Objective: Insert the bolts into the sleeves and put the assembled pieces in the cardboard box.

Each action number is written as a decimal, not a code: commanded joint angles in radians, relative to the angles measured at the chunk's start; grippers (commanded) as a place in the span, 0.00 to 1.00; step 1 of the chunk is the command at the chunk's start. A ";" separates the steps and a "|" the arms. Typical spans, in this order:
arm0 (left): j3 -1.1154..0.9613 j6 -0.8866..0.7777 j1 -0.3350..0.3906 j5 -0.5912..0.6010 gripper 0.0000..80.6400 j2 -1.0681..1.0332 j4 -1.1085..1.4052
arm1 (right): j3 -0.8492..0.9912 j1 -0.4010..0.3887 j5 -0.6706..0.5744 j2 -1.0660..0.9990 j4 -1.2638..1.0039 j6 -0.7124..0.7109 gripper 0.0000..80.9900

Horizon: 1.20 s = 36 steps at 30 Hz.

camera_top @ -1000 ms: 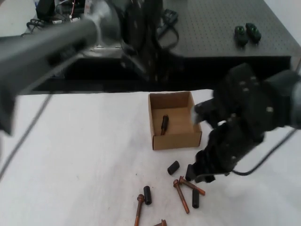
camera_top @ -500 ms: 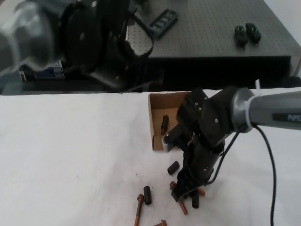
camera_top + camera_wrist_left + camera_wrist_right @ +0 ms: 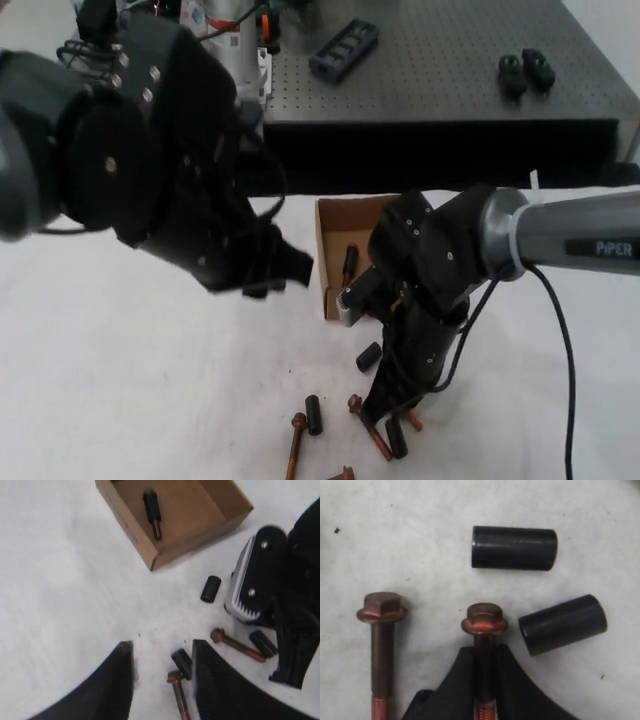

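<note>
A: The right gripper pinches the copper-coloured hex-headed metal bolt by its shank. Lift it level, then aim for the nearest black cylindrical sleeve.

B: The left gripper hangs spread and empty (free to steady that sleeve). The brown cardboard box sits at the far edge of the white cloth-covered worktop, with a black perforated board behind

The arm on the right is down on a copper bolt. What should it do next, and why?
Probably lift the bolt straight up. The right gripper looks shut on its shank while the bolt lies flat on the cloth, and it must come up before it can enter the sleeve beside it.
</note>
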<state>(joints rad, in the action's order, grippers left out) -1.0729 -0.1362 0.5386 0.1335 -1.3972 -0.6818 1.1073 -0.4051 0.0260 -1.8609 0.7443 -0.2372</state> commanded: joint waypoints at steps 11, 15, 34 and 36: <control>-0.018 -0.058 0.110 0.133 0.37 -0.300 -0.021 | -0.282 0.139 -0.003 0.557 -0.023 0.180 0.01; -0.103 -0.053 0.131 0.131 0.45 -0.374 0.003 | -0.378 0.164 -0.003 0.711 -0.010 0.217 0.01; -0.709 0.408 0.166 0.085 0.45 -0.823 -0.314 | -0.536 0.186 -0.003 0.977 0.080 0.290 0.01; -0.709 0.408 0.166 0.059 0.45 -0.836 -0.314 | -0.536 0.186 -0.003 0.977 0.080 0.290 0.01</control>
<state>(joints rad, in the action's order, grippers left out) -1.7674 0.2616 0.7038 0.2059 -2.2360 -0.9855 0.5711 -0.2232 0.0286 -0.8927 0.8288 0.0477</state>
